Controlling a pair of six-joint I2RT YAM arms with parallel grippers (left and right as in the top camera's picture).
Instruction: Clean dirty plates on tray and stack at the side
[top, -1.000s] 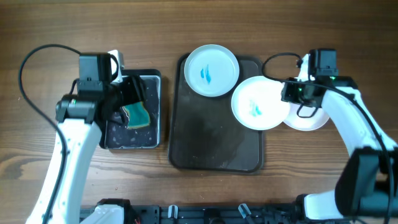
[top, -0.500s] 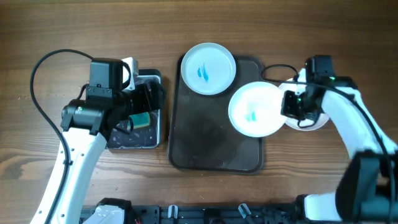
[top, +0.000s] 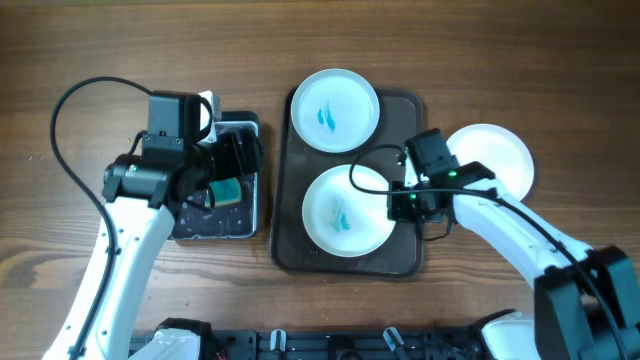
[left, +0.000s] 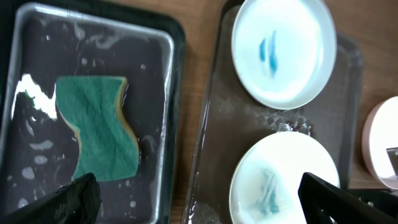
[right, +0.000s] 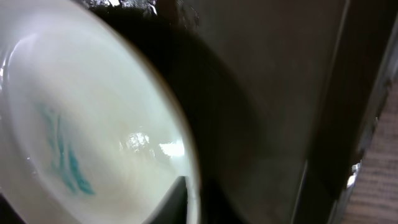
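The dark brown tray (top: 300, 240) lies mid-table. One plate (top: 335, 110) with a teal smear rests at its far end. A second smeared plate (top: 345, 212) sits over the tray's near half, and my right gripper (top: 398, 206) is shut on its right rim. In the right wrist view one finger (right: 171, 202) lies on the inside of that plate (right: 81, 143). A third plate (top: 495, 165), plain white, sits on the table to the right of the tray. My left gripper (top: 218, 178) hangs open over a green sponge (left: 99, 127), holding nothing.
The sponge lies in a small black tray (top: 248, 225) with a wet silvery basin, left of the brown tray. A black cable (top: 60, 110) loops over the table at far left. Bare wooden table (top: 560, 60) lies at the back and right.
My right gripper has carried the smeared plate left, from the tray's right edge to its near middle, uncovering the white plate on the table. My left gripper has opened wider above the sponge.
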